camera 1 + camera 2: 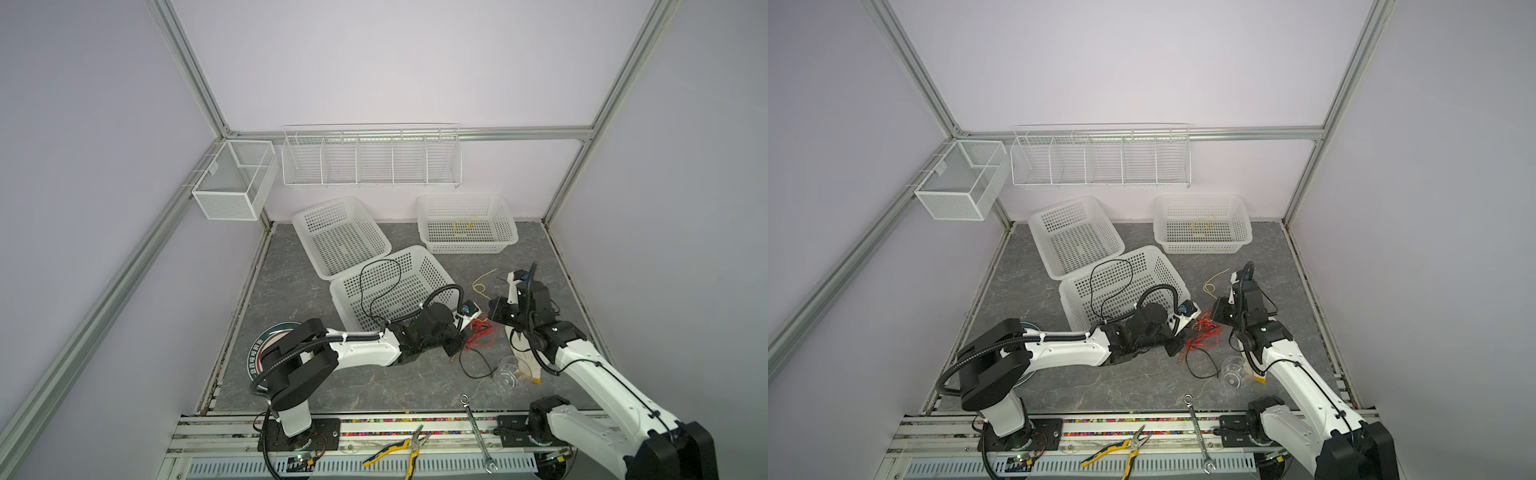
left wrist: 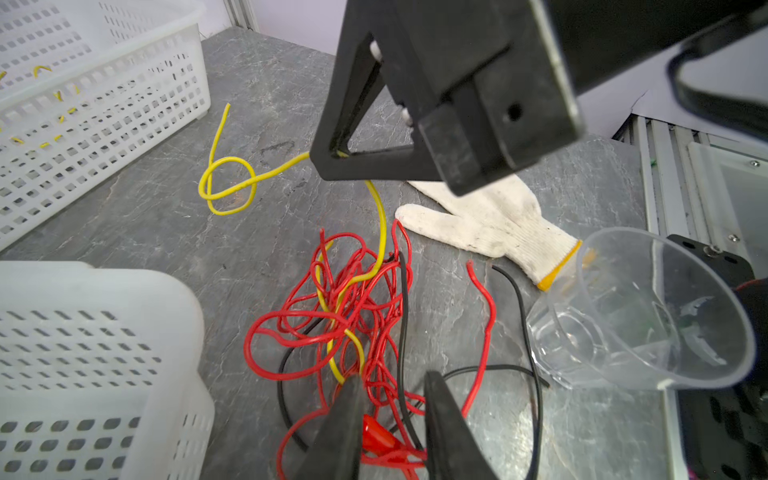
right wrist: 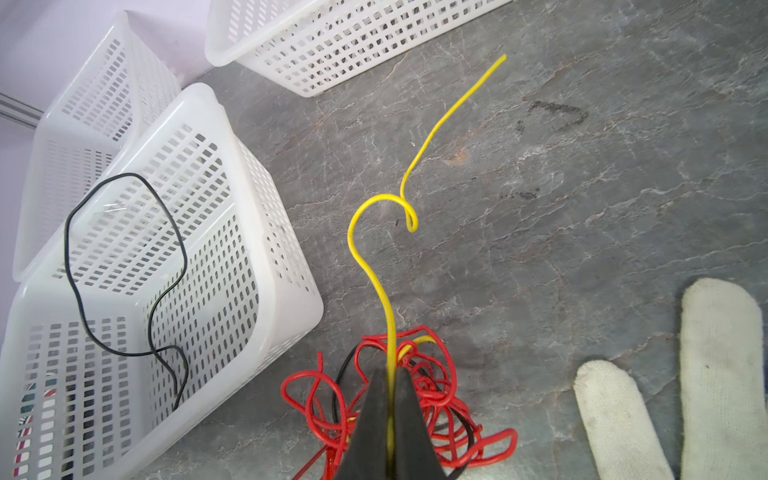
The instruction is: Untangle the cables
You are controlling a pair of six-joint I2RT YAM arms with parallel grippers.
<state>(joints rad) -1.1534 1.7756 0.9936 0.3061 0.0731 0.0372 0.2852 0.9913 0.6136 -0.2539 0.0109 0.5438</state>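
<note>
The cables lie as a tangle of red cable [image 1: 482, 334] [image 1: 1204, 334] [image 2: 357, 307] on the grey table, with a yellow cable [image 2: 380, 224] and a black cable [image 2: 403, 316] threaded through it. My right gripper [image 3: 388, 382] [image 1: 491, 316] is shut on the yellow cable [image 3: 374, 274], whose free end curls away over the table [image 1: 482, 284]. My left gripper [image 2: 392, 399] [image 1: 455, 354] sits low at the tangle's near edge, its fingers apart with red strands and the black one between them. Another black cable [image 1: 374, 291] loops in the nearest basket, and a yellow one [image 1: 464, 225] lies in the far right basket.
Three white perforated baskets stand behind and left of the tangle [image 1: 345, 286] [image 1: 303, 224] [image 1: 428, 237]. A white glove [image 2: 490, 220] and a clear plastic cup [image 2: 648, 316] [image 1: 509, 370] lie right of it, under my right arm. A wrench [image 1: 478, 432] and pliers [image 1: 399, 451] rest at the front rail.
</note>
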